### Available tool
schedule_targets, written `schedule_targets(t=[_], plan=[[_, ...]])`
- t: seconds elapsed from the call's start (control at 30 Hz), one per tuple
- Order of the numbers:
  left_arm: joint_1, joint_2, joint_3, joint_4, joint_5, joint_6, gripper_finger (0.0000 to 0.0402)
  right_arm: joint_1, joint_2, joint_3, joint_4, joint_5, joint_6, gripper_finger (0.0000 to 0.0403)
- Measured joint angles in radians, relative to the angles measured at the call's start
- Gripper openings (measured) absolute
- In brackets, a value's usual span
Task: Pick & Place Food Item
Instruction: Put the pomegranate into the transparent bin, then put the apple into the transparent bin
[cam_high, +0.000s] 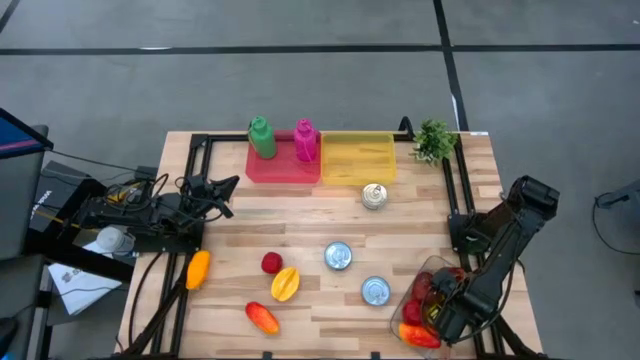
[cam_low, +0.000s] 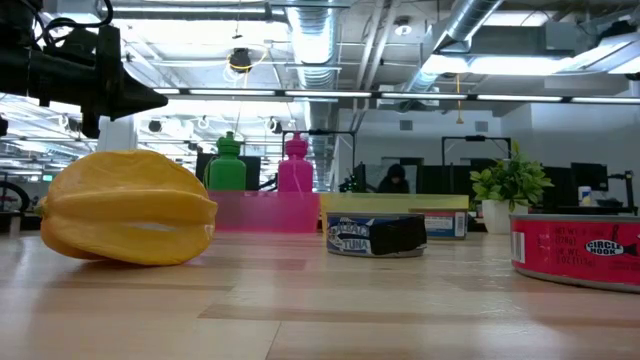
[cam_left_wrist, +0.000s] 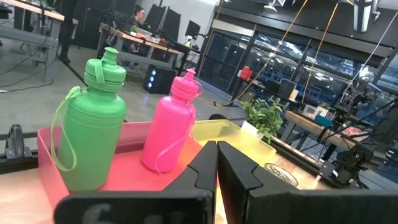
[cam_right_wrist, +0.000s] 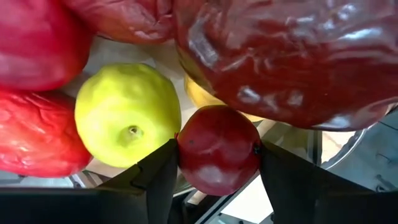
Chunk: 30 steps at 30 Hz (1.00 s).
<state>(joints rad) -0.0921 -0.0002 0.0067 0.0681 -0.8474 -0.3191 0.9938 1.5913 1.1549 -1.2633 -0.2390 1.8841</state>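
My right pincer (cam_right_wrist: 217, 163) is closed on a small round dark-red fruit (cam_right_wrist: 219, 149), one dark finger pressed to each side of it, down in the clear bowl (cam_high: 412, 292) of mixed fruit at the near right corner of the wooden table (cam_high: 300, 210). In my right wrist view the fruit sits snug between the fingers, with a yellow-green lemon-like fruit (cam_right_wrist: 127, 115) just beside it and larger glossy red pieces (cam_right_wrist: 292, 56) crowding all round. I cannot tell whether the small fruit is touching them or merely close.

My left pincer (cam_left_wrist: 216, 180) is shut on nothing and waits over the left side of the table, facing the green plastic bottle (cam_left_wrist: 90, 134) and pink plastic bottle (cam_left_wrist: 171, 124) standing in the red tray (cam_high: 283, 168).

I judge the step in hand is lifting this fruit clear of the bowl. To do it well I should keep the squeeze steady, since a smooth round skin could roll out if I loosen, and rise straight up so my fingers don't drag the neighbours or tip the bowl. Once above the rim I can carry it across; the yellow tray (cam_high: 358, 158) at the far edge looks the likely place, though the task doesn't name it.
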Motion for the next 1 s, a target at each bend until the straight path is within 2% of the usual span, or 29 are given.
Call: schedule_targets(t=[0.23, 0.47, 0.73, 0.87, 1.0], plan=[[0.000, 0.000, 0.000, 0.000, 0.000, 0.000, 0.0001, 0.001, 0.000, 0.000, 0.008, -0.004, 0.001, 0.0249], [0.000, 0.000, 0.000, 0.000, 0.000, 0.000, 0.0001, 0.001, 0.000, 0.008, 0.035, -0.073, -0.054, 0.0266], [0.000, 0.000, 0.000, 0.000, 0.000, 0.000, 0.0001, -0.070, -0.002, 0.206, 0.041, -0.074, -0.236, 0.0267], [0.000, 0.000, 0.000, 0.000, 0.000, 0.000, 0.0001, -0.147, -0.002, 0.353, 0.046, 0.008, -0.321, 0.0267], [0.000, 0.000, 0.000, 0.000, 0.000, 0.000, 0.0001, -0.223, -0.003, 0.483, 0.069, 0.200, -0.456, 0.0267]])
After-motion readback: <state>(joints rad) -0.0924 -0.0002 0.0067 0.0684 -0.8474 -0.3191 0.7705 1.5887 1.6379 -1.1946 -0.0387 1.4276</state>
